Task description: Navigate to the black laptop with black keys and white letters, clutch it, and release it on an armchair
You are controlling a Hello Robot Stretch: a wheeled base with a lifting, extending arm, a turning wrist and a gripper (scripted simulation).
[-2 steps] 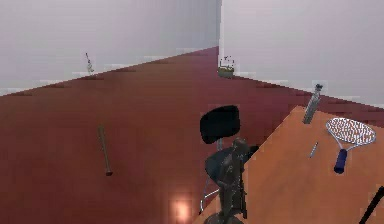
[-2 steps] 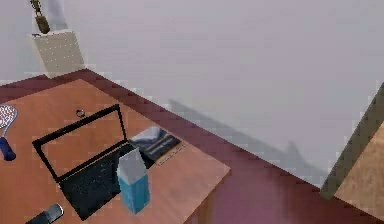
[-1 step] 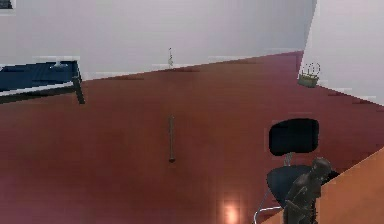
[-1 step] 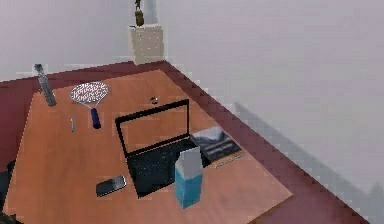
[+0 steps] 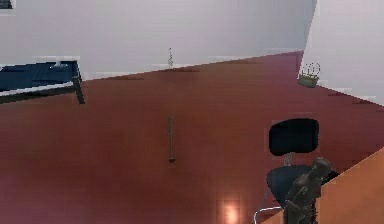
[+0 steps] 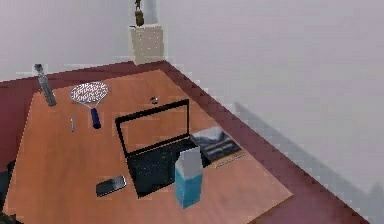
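Black laptop (image 6: pixel 155 166) — hinge lying left-right, screen facing view's bottom

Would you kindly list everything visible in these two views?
wooden table: one, brown, arm side view
laptop: one, black, open, mid-table
carton: one, blue, by the laptop's near right corner
phone: one, dark, flat, left of laptop
racket: one, pale head, dark blue handle, table's far left
bottle: one, grey, upright, far left corner
pedestal: one, cream, beyond the table, bearing a dark statuette
office chair: one, black, forward view's right
low table: one, dark blue, forward view's left
basket: one, pale, by right wall
rod: one, dark, lying on floor
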